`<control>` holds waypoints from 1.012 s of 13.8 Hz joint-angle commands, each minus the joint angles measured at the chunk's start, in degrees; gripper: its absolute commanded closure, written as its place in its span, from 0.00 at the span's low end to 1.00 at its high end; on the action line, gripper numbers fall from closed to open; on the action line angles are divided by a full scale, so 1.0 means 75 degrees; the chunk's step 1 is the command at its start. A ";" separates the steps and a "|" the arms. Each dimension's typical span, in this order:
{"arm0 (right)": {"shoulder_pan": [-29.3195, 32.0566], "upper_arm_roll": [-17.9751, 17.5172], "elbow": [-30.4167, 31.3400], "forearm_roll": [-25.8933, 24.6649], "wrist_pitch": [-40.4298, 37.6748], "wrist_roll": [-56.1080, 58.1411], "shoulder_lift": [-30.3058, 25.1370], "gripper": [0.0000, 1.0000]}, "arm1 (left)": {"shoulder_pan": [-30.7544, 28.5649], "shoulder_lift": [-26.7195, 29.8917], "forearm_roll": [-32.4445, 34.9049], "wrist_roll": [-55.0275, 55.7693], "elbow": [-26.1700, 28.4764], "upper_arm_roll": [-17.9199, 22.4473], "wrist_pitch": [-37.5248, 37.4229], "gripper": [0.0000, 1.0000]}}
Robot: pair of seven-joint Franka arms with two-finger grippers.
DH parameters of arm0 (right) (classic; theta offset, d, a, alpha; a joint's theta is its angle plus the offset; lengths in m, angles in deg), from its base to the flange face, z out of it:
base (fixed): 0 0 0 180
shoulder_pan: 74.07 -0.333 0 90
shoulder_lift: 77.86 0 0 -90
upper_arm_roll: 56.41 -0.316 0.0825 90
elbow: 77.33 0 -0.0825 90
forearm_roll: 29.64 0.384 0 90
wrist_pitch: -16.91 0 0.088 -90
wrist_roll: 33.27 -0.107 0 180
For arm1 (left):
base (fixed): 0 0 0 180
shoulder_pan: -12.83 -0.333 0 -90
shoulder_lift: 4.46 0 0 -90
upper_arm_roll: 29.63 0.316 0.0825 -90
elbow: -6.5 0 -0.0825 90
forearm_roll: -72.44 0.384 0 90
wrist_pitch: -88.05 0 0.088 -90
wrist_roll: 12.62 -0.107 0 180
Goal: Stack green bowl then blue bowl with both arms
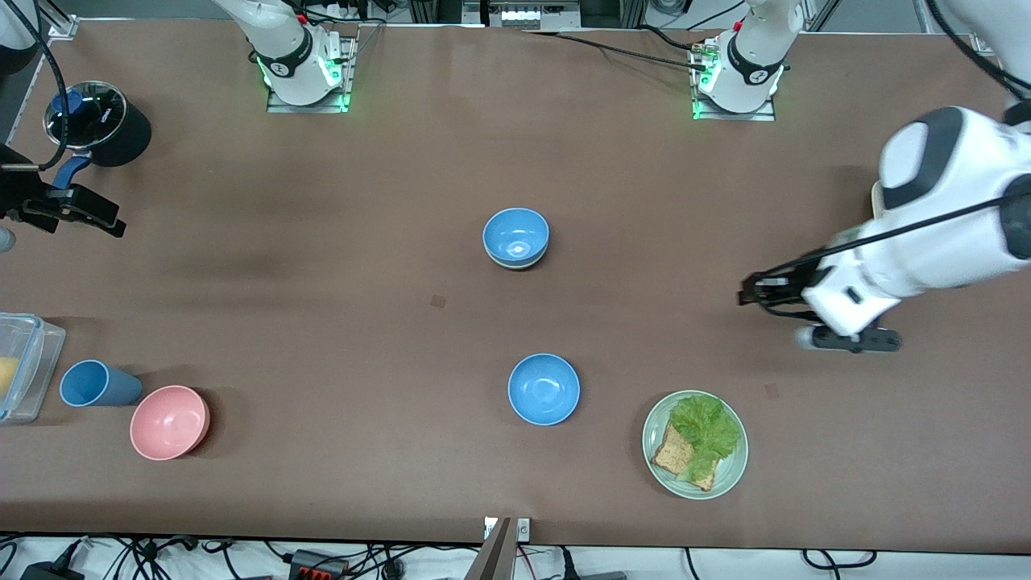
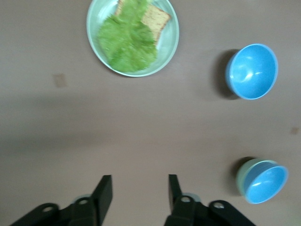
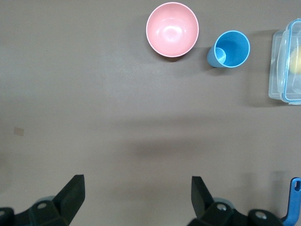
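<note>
Green bowl [image 1: 515, 260] sits mid-table with a blue bowl [image 1: 515, 234] nested inside it; only a pale rim shows under the blue. In the left wrist view the sage rim peeks out beside the blue one.

Left gripper [image 2: 140, 190]: fingers parted a moderate way, nothing between them, bare table below. It hangs over the left arm's end of the table, well apart from the stack.

Right gripper [image 3: 137, 193]: fingers spread wide, holding nothing, over bare table at the right arm's end.

Second blue bowl [image 1: 544, 389] stands alone, nearer the front camera than the stack. Pale-green plate [image 1: 733, 471] with lettuce [image 1: 705, 431] and toast [image 1: 672, 455] lies beside it, toward the left arm's end.

At the right arm's end: pink bowl [image 1: 169, 422], blue cup [image 1: 95, 383] standing upright just beside it, clear lidded container [image 1: 28, 362] at the table edge. Black pot with glass lid [image 1: 97, 122] farther from the front camera, same end.
</note>
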 commanded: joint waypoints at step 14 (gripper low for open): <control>0.0054 -0.0071 0.0194 -0.0100 0.0022 0.0156 -0.0263 0.00 | 0.2402 0.2771 -0.1123 -0.2120 0.1779 0.4512 0.0596 0.00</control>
